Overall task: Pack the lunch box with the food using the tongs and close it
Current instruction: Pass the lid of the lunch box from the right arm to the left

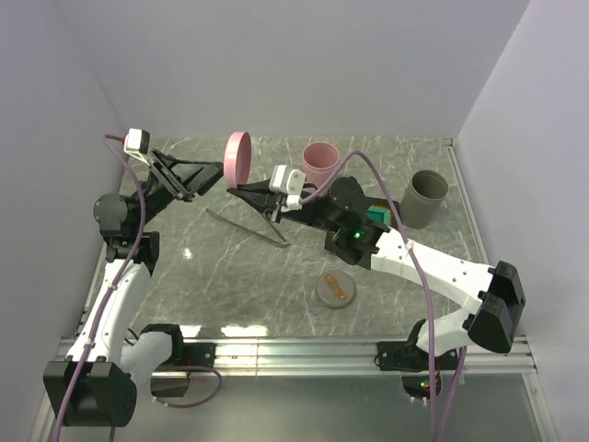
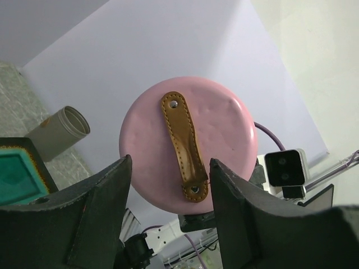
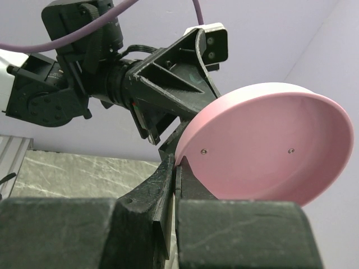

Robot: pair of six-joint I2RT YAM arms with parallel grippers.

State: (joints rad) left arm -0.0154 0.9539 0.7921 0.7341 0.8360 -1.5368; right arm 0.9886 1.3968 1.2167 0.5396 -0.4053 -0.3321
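My right gripper (image 1: 241, 189) (image 3: 180, 161) is shut on the lower rim of a round pink lid (image 1: 237, 158) (image 3: 269, 145), which it holds upright on edge above the table. The lid's outer face carries a tan leather strap (image 2: 184, 143). My left gripper (image 1: 219, 172) (image 2: 171, 162) stands open in front of that face, one finger on each side of the strap's lower end, with a gap on both sides. The pink lunch box (image 1: 320, 164) stands open at the back. The silver tongs (image 1: 248, 228) lie on the table below the lid. No food shows in any view.
A grey cup (image 1: 424, 198) (image 2: 61, 131) stands at the back right. Its grey lid with a tan strap (image 1: 336, 290) lies near the front middle. A black tray with a teal inside (image 1: 375, 215) (image 2: 14, 174) sits partly hidden behind the right arm.
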